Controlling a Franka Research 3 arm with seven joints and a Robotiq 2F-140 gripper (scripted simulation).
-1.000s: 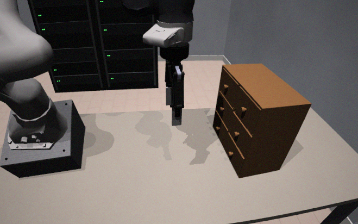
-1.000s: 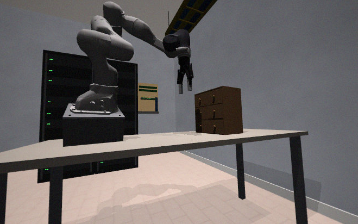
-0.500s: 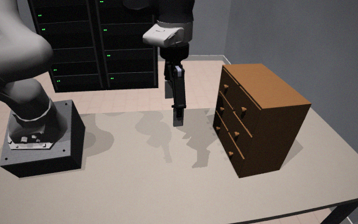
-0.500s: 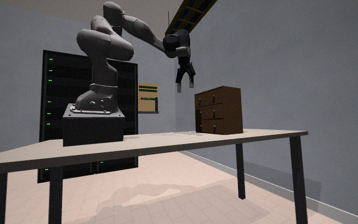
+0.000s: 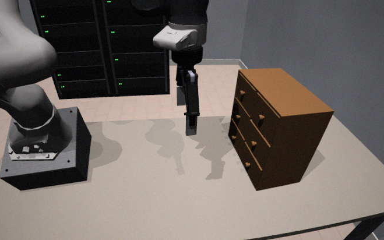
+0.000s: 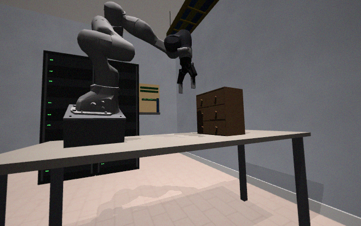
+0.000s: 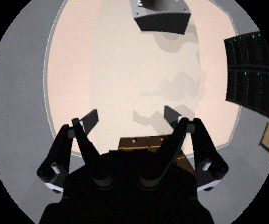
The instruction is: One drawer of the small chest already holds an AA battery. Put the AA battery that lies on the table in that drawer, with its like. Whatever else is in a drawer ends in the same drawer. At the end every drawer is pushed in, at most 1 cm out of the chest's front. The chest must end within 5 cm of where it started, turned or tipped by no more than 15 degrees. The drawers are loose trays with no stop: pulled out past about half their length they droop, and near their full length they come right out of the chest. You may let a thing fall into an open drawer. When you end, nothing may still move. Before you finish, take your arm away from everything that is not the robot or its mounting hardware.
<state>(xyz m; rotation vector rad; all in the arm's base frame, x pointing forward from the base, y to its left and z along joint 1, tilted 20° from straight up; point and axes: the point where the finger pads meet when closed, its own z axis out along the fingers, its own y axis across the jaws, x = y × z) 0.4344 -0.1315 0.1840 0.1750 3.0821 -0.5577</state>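
The small brown chest (image 5: 288, 92) (image 6: 234, 112) (image 7: 133, 145) stands upright on the table (image 5: 157, 208) (image 6: 153, 144) (image 7: 125, 65). Its front has two columns and three rows of drawers with small round knobs. All drawer fronts look pushed in, so what lies inside is hidden. My gripper (image 5: 186, 115) (image 6: 187, 86) (image 7: 130, 113) is open, with its fingers wide apart and nothing between them. It points down, high above the table, in front of the chest and apart from it. I cannot make out an AA battery in any view.
The robot's base block (image 5: 81, 161) (image 6: 93, 131) (image 7: 162, 24) stands at the other end of the table, facing the chest. A grey wall (image 5: 321, 44) (image 6: 288, 69) rises behind the chest. A dark server rack (image 5: 73, 41) (image 7: 255, 75) stands beyond the table's far side.
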